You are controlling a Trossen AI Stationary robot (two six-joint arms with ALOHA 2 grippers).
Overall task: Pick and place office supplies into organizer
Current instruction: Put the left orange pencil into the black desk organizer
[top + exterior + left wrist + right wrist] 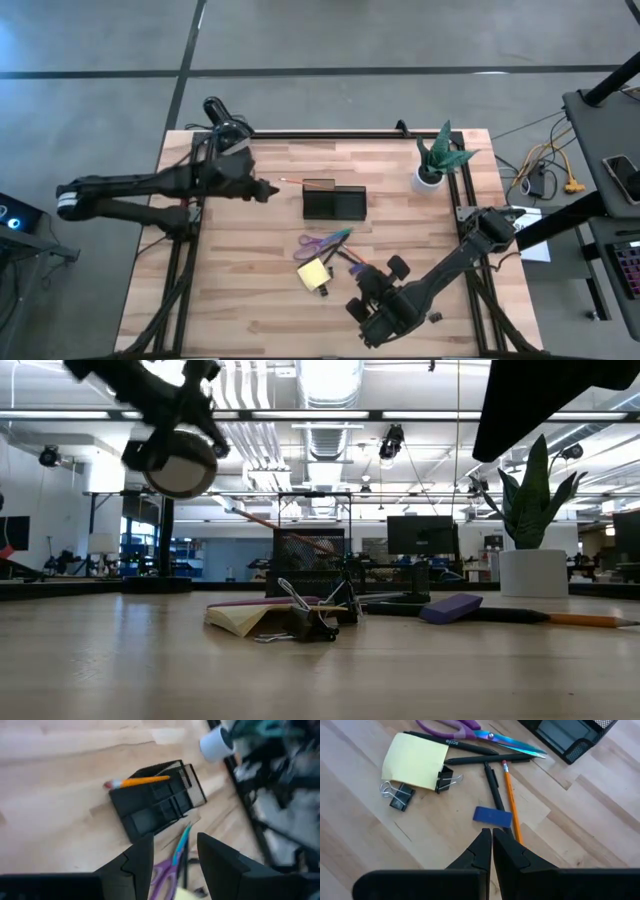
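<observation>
The dark organizer (pixel 335 203) stands mid-table. An orange pencil (pixel 145 781) lies slanted in it, its eraser end sticking out over the left wall. My left gripper (pixel 270 189) hovers just left of the organizer, open and empty (pixel 175 865). In front of the organizer lie purple-handled scissors (pixel 465 729), a yellow sticky pad (pixel 415 760), two black clips (pixel 397 797), black pens (pixel 485 759), a second pencil (pixel 510 795) and a small purple block (pixel 492 816). My right gripper (pixel 491 837) is shut and holds nothing. It hangs above the table just near of the block.
A potted plant (pixel 435 160) in a white pot stands at the far right. A black desk lamp (pixel 222 118) stands at the far left, behind my left arm. Bare wood lies along the table's near-left part.
</observation>
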